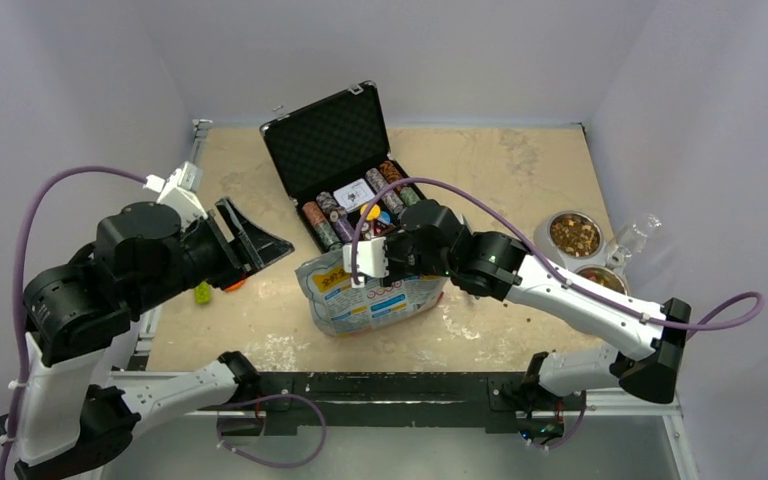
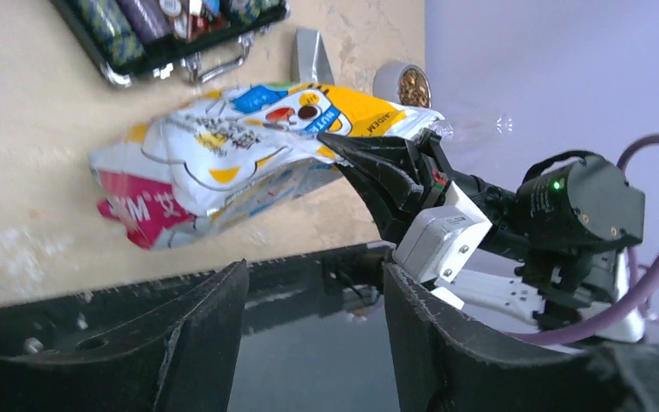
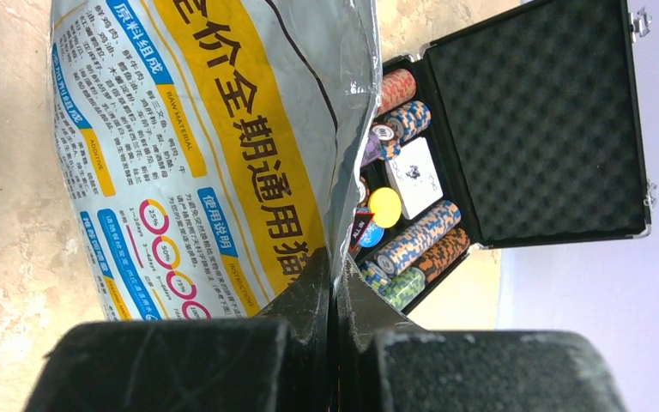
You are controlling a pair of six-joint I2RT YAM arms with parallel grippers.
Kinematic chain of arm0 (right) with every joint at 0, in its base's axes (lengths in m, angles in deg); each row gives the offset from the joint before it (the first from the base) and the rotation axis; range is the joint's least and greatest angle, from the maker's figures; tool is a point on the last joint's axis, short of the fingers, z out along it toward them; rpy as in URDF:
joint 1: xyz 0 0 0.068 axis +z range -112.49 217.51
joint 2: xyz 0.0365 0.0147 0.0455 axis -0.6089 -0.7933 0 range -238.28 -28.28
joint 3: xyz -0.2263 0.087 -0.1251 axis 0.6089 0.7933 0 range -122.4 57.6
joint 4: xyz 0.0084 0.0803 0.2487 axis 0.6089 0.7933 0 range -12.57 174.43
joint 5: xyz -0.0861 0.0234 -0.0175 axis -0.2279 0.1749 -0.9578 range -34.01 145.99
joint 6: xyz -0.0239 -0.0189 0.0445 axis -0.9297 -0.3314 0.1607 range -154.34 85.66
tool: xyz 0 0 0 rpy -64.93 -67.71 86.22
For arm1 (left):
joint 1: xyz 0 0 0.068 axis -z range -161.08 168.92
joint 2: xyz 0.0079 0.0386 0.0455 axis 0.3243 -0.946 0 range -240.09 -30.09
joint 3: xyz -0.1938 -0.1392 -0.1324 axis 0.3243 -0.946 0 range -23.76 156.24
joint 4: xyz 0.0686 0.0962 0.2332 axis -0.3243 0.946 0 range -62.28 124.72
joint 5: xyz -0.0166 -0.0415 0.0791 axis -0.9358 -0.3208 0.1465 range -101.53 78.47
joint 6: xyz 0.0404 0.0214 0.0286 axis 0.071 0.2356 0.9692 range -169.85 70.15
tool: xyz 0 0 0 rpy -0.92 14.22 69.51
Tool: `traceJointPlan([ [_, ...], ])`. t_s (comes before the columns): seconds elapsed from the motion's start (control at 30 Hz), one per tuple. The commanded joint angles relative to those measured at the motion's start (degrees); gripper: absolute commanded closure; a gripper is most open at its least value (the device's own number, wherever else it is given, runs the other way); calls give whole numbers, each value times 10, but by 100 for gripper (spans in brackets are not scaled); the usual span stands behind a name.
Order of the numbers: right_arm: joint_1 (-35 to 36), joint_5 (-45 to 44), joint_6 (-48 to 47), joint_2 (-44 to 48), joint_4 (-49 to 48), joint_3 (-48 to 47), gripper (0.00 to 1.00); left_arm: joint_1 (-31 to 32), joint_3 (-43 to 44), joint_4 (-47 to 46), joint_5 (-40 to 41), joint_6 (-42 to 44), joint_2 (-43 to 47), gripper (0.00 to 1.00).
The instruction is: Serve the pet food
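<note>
Our left tool is released, its two black fingers spread wide with nothing between them, and it hangs above the left part of the table, turned toward the middle and well apart from the bag. Our right tool is clenched on the bag, its fingers pressed flat together over the thin silver edge at the bag's top. That bag is crinkly and printed in white, blue, yellow and pink, and it sits near the middle of the table, just on the near side of the open black case. We cannot tell from these views whether the bag's bottom rests on the table or is lifted. The case stands at the far middle with its foam-lined lid raised, and rows of striped poker chips lie in its tray. The pet food we can see is the brown kibble filling a round steel bowl at the far right of the table. A second bowl just nearer also shows brown pieces, partly hidden behind our right arm. A small yellow-green thing lies on the table below the left tool, too small for us to name.
</note>
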Motion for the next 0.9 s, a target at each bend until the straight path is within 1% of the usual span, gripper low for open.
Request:
traceJointPlan([
  [0.0, -1, -34, 5, 44, -72, 8, 100, -2, -8, 60, -45, -253, -33, 36],
  [0.03, -1, -32, 2, 49, -69, 11, 100, -2, -33, 37, -65, -291, -31, 34],
  [0.1, 0, -32, 1, 61, -61, 18, 100, -2, -113, -35, -102, -387, -22, 29],
  [0.17, 0, -21, 3, 76, -60, 27, 100, -2, -181, -92, -123, -476, -12, 29],
  [0.2, 0, -13, 6, 84, -61, 31, 100, -1, -202, -105, -124, -519, -11, 28],
  [0.23, 0, -7, 8, 90, -59, 30, 100, -1, -208, -111, -118, -553, -16, 27],
  [0.27, 0, 1, 10, 94, -56, 30, 100, 2, -202, -102, -105, -568, -26, 27],
  [0.4, 9, 4, 9, 103, -53, 37, 100, 15, -161, -26, -69, -635, -72, 24],
  [0.47, 16, 6, 8, 109, -59, 44, 100, 25, -178, -25, -64, -677, -80, 24],
  [0.53, 24, 3, 12, 117, -67, 56, 100, 32, -200, -53, -70, -701, -85, 27],
  [0.63, 35, -5, 19, 131, -63, 70, 99, 35, -210, -53, -71, -706, -99, 34],
  [0.67, 40, -7, 19, 138, -62, 78, 97, 35, -216, -64, -64, -701, -98, 39],
  [0.7, 44, -8, 19, 144, -61, 86, 95, 35, -224, -73, -48, -693, -92, 50],
  [0.73, 48, -6, 18, 153, -58, 95, 92, 35, -234, -83, -29, -680, -79, 68],
  [0.77, 52, 1, 17, 160, -56, 105, 85, 35, -247, -92, -10, -671, -66, 84],
  [0.8, 55, 13, 12, 170, -55, 118, 76, 35, -261, -101, 8, -664, -51, 90],
  [0.83, 60, 28, 2, 183, -56, 135, 65, 35, -278, -110, 24, -656, -36, 93],
  [0.87, 67, 34, -11, 197, -64, 155, 56, 34, -290, -115, 37, -646, -23, 96],
])
